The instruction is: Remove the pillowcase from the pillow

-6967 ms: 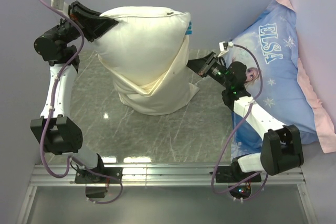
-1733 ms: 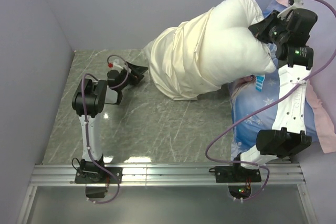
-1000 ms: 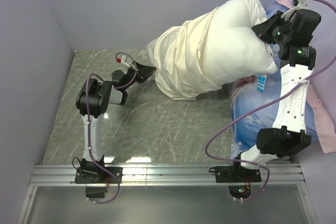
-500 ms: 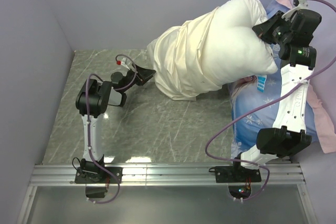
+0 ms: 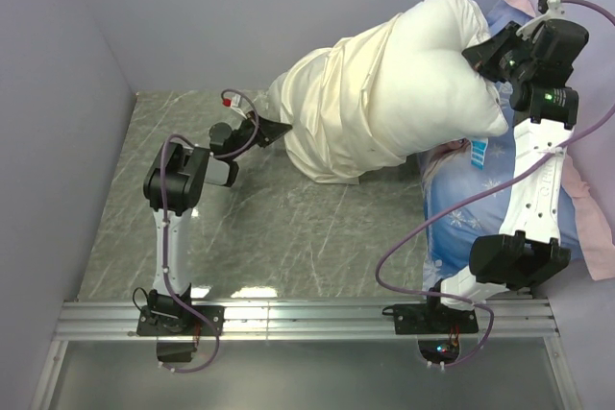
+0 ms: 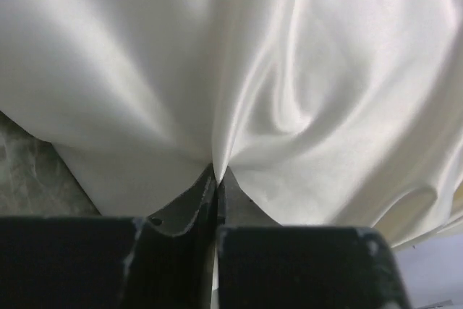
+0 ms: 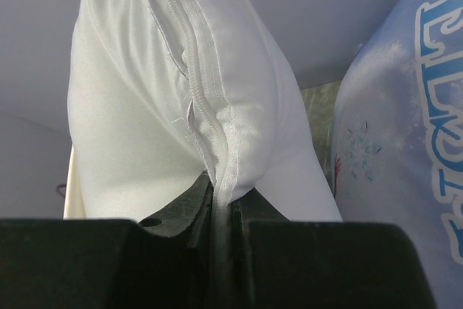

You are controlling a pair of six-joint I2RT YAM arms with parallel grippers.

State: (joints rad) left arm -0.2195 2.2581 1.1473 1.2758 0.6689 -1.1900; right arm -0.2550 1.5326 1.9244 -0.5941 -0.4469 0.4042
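The white pillow (image 5: 442, 84) hangs tilted in the air at the upper right, its right half bare. The cream pillowcase (image 5: 332, 117) still wraps its lower left half and rests on the table. My right gripper (image 5: 483, 53) is shut on the pillow's seamed edge (image 7: 217, 150) and holds it high. My left gripper (image 5: 279, 129) is shut on a fold of the pillowcase (image 6: 217, 106) at its lower left end, low over the table.
The blue ELSA pillow (image 5: 480, 208) lies at the right under my right arm and shows in the right wrist view (image 7: 405, 128). The grey marble tabletop (image 5: 288, 228) stretches in front. Purple walls close in at the left and back.
My left gripper has moved right to the pillowcase's lower end and closed on its fabric. The right gripper keeps holding the pillow up, almost still.
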